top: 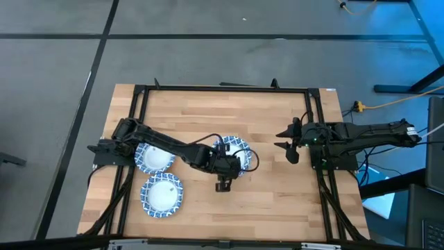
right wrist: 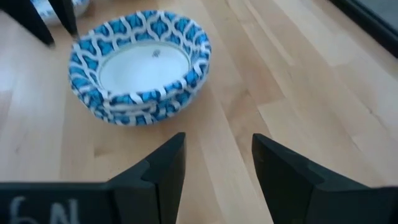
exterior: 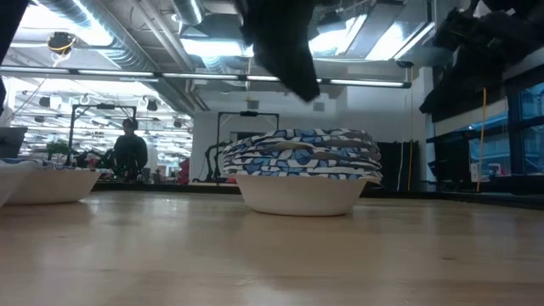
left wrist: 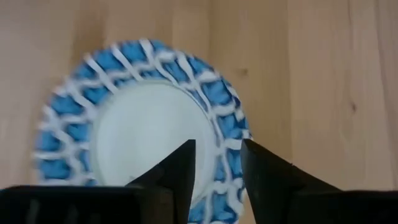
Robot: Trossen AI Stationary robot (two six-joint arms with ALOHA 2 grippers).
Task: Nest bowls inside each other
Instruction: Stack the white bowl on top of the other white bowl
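**Left gripper above the nested stack, right arm parked at the edge**

Looking down from the high view, we see the wooden table [top: 277,201] with a stack of nested bowls [top: 233,151] near its centre. In the low view that stack [exterior: 299,170] shows several patterned rims layered one inside another, sitting flat on the wood.

Two single bowls lie apart from it. One bowl [top: 154,157] sits at about nine o'clock from the stack, partly under the left arm; a second bowl [top: 161,194] lies at roughly eight o'clock from the stack, nearer the front edge, close to the first but not touching it as far as we can tell.

The left gripper [top: 229,167] is over the stack, at its six o'clock side. In its wrist view the left gripper [left wrist: 217,165] has its two fingers parted by a narrow gap, framing the blue-and-white rim below; we see nothing clamped between them.

The right gripper [top: 288,144] waits at three o'clock from the stack, well apart from it, near the table's right edge. Its wrist view shows the fingers [right wrist: 171,165] spread apart and holding nothing, bare wood between them, the stack ahead.
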